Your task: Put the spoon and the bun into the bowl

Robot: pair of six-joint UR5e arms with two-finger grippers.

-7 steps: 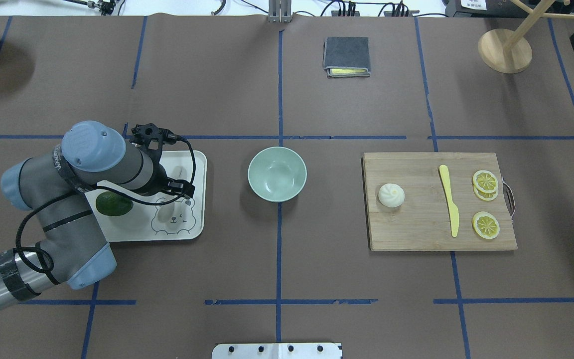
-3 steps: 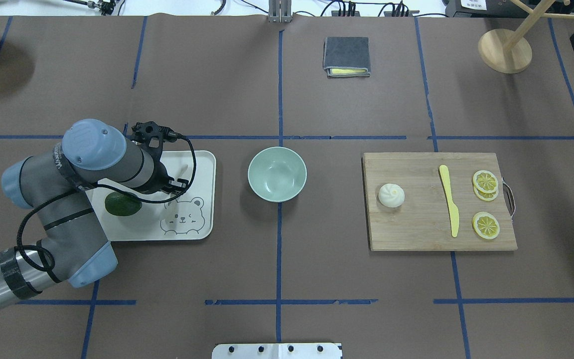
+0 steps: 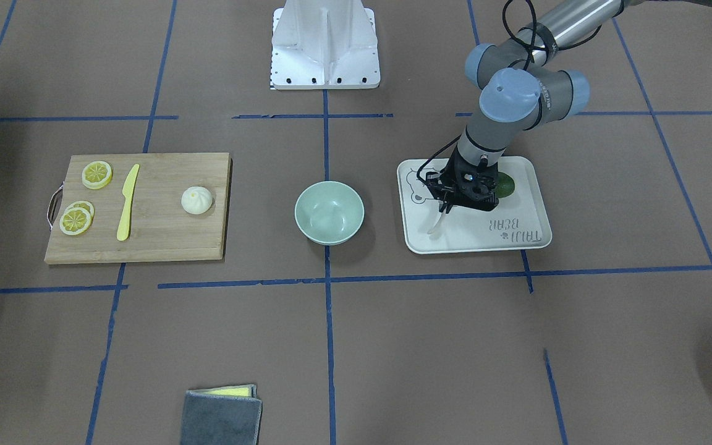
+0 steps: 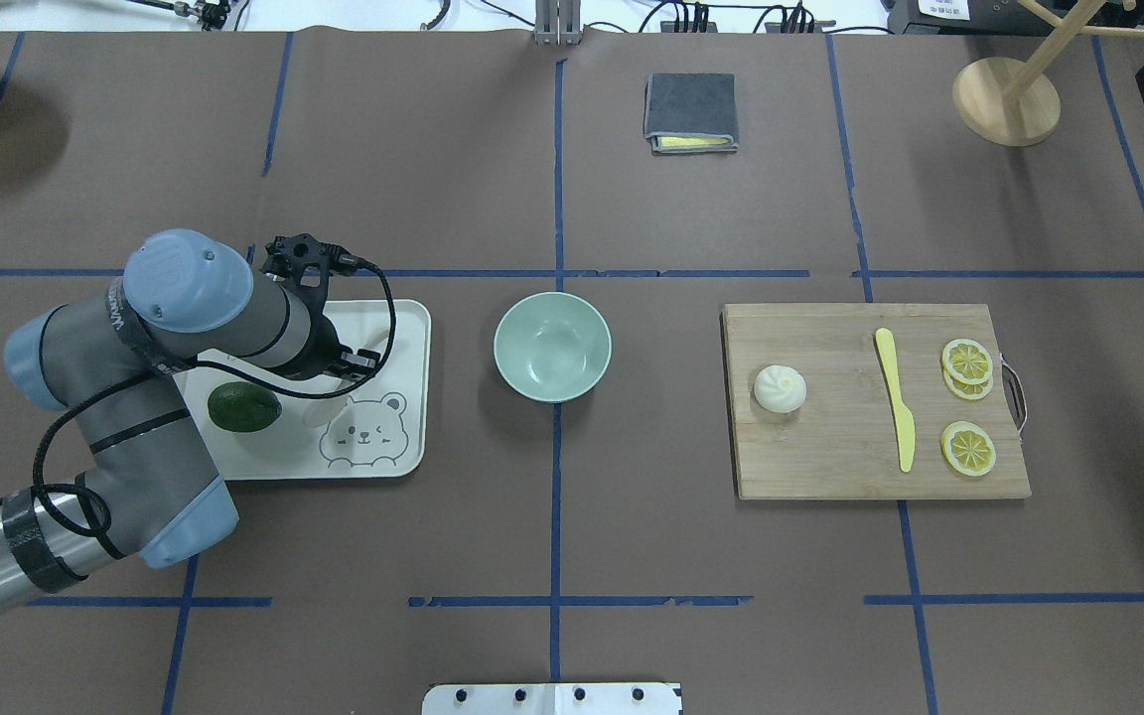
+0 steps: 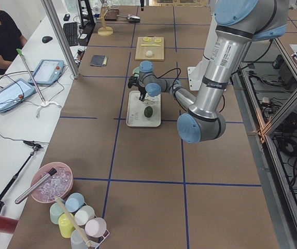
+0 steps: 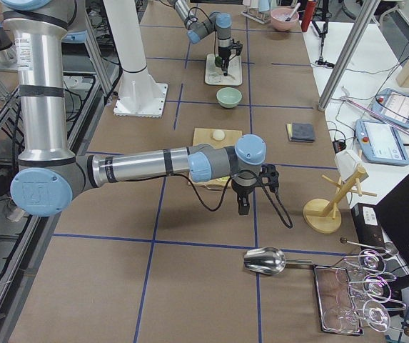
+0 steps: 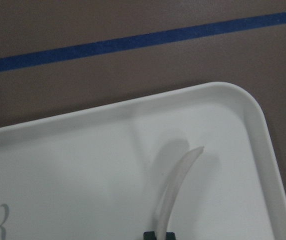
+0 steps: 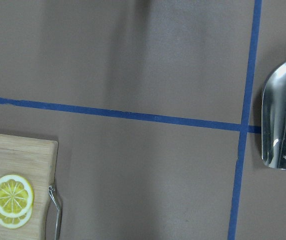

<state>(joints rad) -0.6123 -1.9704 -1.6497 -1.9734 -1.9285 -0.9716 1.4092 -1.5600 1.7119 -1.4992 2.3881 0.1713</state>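
Observation:
My left gripper point(image 3: 450, 201) hangs over the white tray point(image 3: 517, 238), shut on the handle end of the pale spoon point(image 3: 437, 222). In the left wrist view the spoon point(image 7: 175, 185) curves away above the tray point(image 7: 83, 165) and casts a shadow on it. The mint-green bowl point(image 4: 552, 347) stands empty at the table's middle, to the right of the tray in the overhead view. The white bun point(image 4: 780, 388) sits on the wooden cutting board point(image 4: 830, 447). My right gripper point(image 6: 243, 207) shows only in the right side view, over bare table beyond the board; it is open.
A dark green avocado point(image 4: 244, 408) lies on the tray beside my left wrist. A yellow knife point(image 4: 896, 397) and lemon slices point(image 4: 967, 449) share the board. A folded grey cloth point(image 4: 690, 111), a wooden stand point(image 4: 1006, 99) and a metal scoop point(image 8: 282, 115) lie farther out.
The tray with the avocado slid a little toward the bowl, then stayed. My left wrist shifted slightly away from me over the tray, with the spoon. Bowl, bun and board have not moved.

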